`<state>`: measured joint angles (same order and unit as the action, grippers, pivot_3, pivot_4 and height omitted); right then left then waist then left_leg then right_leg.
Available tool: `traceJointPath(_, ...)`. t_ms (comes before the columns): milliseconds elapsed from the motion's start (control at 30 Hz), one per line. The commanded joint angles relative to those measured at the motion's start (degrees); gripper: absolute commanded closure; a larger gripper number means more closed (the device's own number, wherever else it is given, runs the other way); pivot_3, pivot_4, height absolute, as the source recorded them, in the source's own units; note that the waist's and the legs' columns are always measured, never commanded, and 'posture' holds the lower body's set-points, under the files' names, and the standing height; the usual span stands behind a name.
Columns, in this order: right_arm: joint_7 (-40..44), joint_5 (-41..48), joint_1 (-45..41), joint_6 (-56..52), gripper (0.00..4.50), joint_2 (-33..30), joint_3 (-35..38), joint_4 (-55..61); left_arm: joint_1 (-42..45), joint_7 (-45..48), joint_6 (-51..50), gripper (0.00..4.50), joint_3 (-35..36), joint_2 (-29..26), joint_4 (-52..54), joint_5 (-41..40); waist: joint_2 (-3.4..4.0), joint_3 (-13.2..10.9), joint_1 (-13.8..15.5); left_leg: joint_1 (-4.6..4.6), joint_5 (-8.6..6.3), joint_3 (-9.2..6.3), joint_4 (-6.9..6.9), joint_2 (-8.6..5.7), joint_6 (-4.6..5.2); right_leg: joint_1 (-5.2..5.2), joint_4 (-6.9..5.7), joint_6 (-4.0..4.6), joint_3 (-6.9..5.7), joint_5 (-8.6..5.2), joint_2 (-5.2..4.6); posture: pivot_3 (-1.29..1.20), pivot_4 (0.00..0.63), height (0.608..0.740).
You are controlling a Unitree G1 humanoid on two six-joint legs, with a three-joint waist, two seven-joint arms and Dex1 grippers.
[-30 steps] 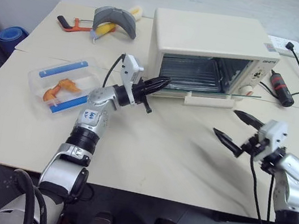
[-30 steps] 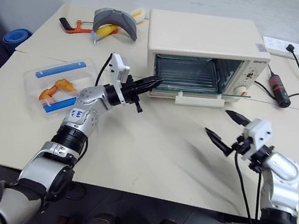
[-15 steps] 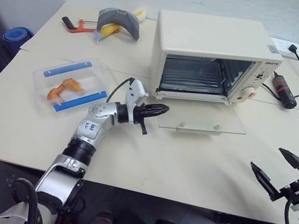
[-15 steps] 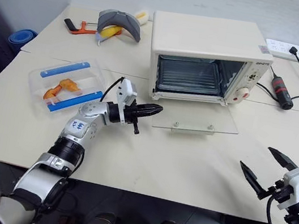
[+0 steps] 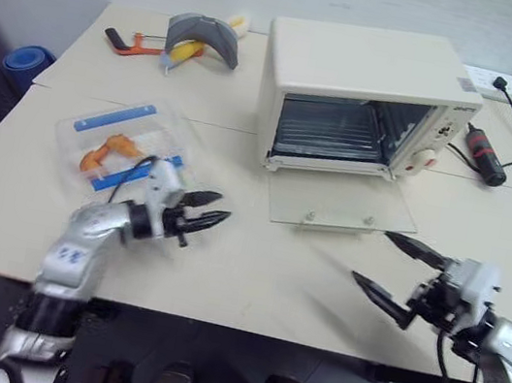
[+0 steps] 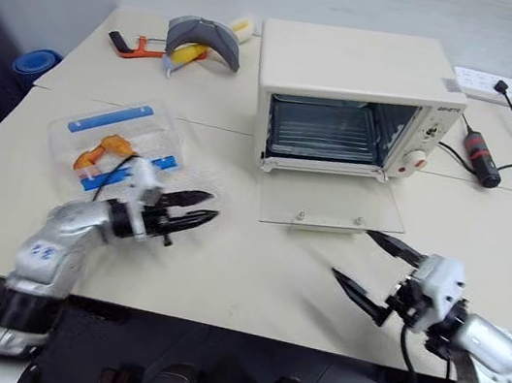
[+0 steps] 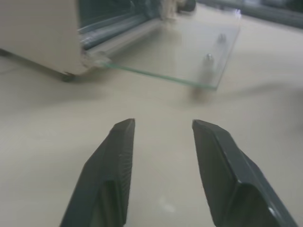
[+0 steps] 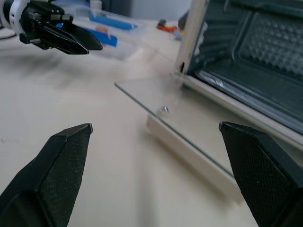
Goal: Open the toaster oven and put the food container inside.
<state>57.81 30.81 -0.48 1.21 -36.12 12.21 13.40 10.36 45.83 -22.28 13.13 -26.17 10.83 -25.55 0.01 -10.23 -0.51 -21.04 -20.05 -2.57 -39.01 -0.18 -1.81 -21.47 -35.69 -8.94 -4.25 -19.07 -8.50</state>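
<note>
Cream-coloured tables (image 5: 280,284) pushed together carry everything, with a pale wall behind them. At the back stands the toaster oven (image 5: 364,72), its glass door (image 5: 341,203) dropped flat onto the tabletop, so the wire rack (image 5: 330,130) inside is in plain sight. Its knobs sit on the right of the front panel.

To the left of the oven, well apart from it, lies the food container (image 5: 126,145), a clear box with blue clips and orange pieces inside, resting on the table and held by nothing.

Just beside the container's near right corner hovers the left gripper (image 5: 205,213), pointing level toward the right; its two black fingers stand a little apart with nothing between them, as the left wrist view also shows (image 7: 161,127).

On the right, in front of the lowered door, the right gripper (image 5: 389,268) points toward the left with its fingers spread wide and empty.

Behind the container, at the far left of the table, sit a grey curved object (image 5: 201,37) over something yellow and an orange-handled tool (image 5: 129,41). A power strip (image 5: 495,84) and a black-and-red tool (image 5: 483,156) lie to the right of the oven.
</note>
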Motion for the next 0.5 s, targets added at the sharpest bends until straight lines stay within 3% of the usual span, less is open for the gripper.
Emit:
traceJointPath(33, 1.42, 1.06, -3.24, -0.23, 0.0, 0.16, -0.85, -1.36, -9.85, -1.39, -1.5, 1.36, 13.33, -3.3, 5.63, -5.61, 0.01, 0.0, -0.16, 0.01, 0.0, 0.01, 0.06, 0.01, -0.02, -0.02, 0.0, 0.03, -0.06, -0.02, 0.04, 0.0, 0.15, 0.74)
traceJointPath(167, 4.24, 2.14, -4.82, -0.64, 0.0, -0.25, -1.2, -2.18, -17.96, -6.02, -4.61, 0.12, 27.79, -3.33, 6.76, -13.94, -0.01, -0.02, 1.25, -0.06, -0.02, -0.06, -0.04, -0.07, 0.01, 0.07, 0.08, 0.04, -0.11, -0.02, -0.04, 0.0, 0.15, 0.74)
traceJointPath(200, 4.68, 2.52, -5.16, -0.65, 0.0, -0.15, -1.2, -1.89, -21.23, -6.43, -4.89, 0.03, 32.4, -3.77, 6.49, -14.76, -0.06, -0.02, 1.65, -0.06, -0.04, -0.06, -0.08, -0.07, 0.04, 0.11, 0.1, 0.04, -0.11, -0.02, -0.05, 0.0, 0.15, 0.74)
traceJointPath(333, 5.68, 2.1, -5.91, -0.27, 0.0, 0.17, -2.21, -1.43, -29.99, -8.46, -9.5, 0.03, 40.76, -7.57, 1.09, -14.78, -0.13, 0.02, 1.65, -0.02, -0.08, -0.03, 0.02, -0.06, 0.02, 0.12, 0.18, 0.05, -0.1, -0.01, -0.02, 0.0, 0.15, 0.74)
traceJointPath(500, 3.56, 1.09, -6.44, 0.79, 0.0, 1.23, -1.71, -0.03, -22.83, -12.49, -21.2, 0.03, 40.39, -18.12, -3.05, -18.98, -0.26, 0.03, 2.62, -0.01, -0.06, -0.11, -0.07, -0.11, 0.03, 0.14, 0.15, 0.06, -0.14, -0.01, -0.03, 0.0, 0.15, 0.74)
